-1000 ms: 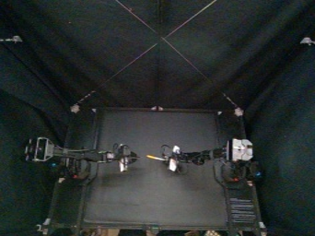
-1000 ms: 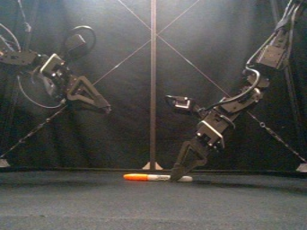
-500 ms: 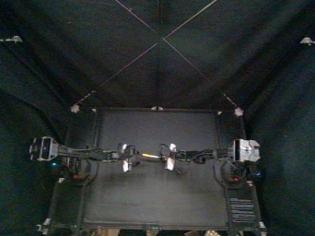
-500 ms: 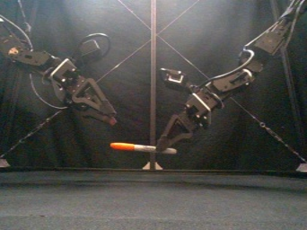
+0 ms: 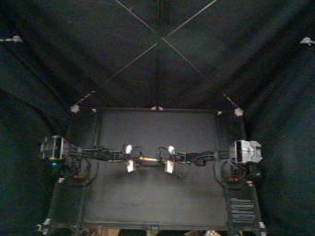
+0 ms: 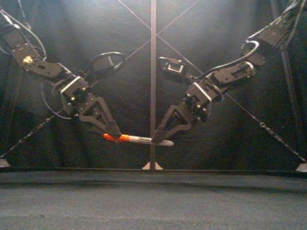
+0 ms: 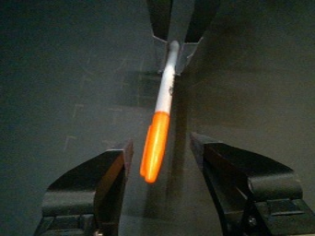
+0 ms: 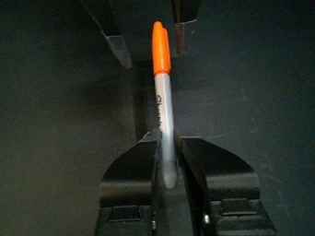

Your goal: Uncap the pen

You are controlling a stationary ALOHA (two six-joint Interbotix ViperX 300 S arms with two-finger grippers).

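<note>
A marker pen (image 6: 135, 139) is held in the air above the tabletop (image 5: 160, 205), roughly over its middle, well clear of the surface and away from every edge. In the front view it is seen lying nearly level, with its length running from the tabletop's left side towards its right side.

The pen is made up of two parts. A bright orange cap (image 7: 154, 147) is seated on the end that points to the left side. It is joined to a slim pale grey-white barrel (image 8: 160, 101). A line of dark print runs along the barrel, and it reads "Sharpie". The cap is rounded at its tip and slightly thicker than the barrel. It takes up somewhat less than half of the pen's length.

The right gripper (image 8: 164, 140) is closed tightly on the barrel near its far end, and the barrel is pinched between the two jaws.

The left gripper (image 7: 170, 147) is brought up to the capped end with its jaws spread apart. The cap lies in the gap between them. It is nearer to one jaw than the other and is clamped by neither.

Both arms are angled down towards the pen from opposite sides, so that the two grippers face each other along its length.
</note>
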